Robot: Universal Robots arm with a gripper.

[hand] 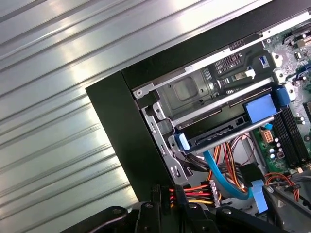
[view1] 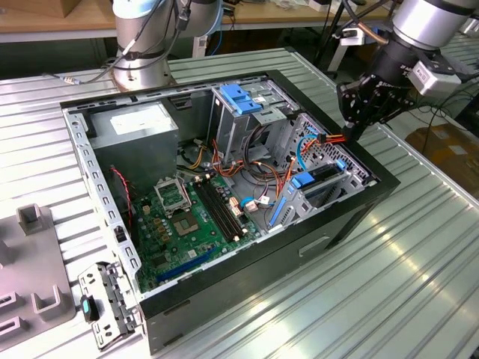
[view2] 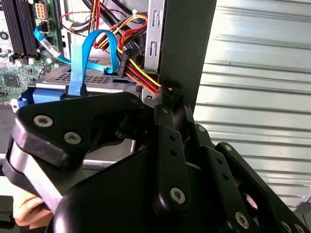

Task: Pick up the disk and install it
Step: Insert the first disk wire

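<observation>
The fingers (view2: 165, 126) are part open around the red-and-yellow power cable (hand: 192, 192) at the case wall (hand: 126, 141), just beside the disk (hand: 216, 133), already seated on blue rails (hand: 183, 141) in its bay (hand: 160, 127), apparently the lead meant to feed it.

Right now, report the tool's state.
Tool: part open around the cable.
</observation>
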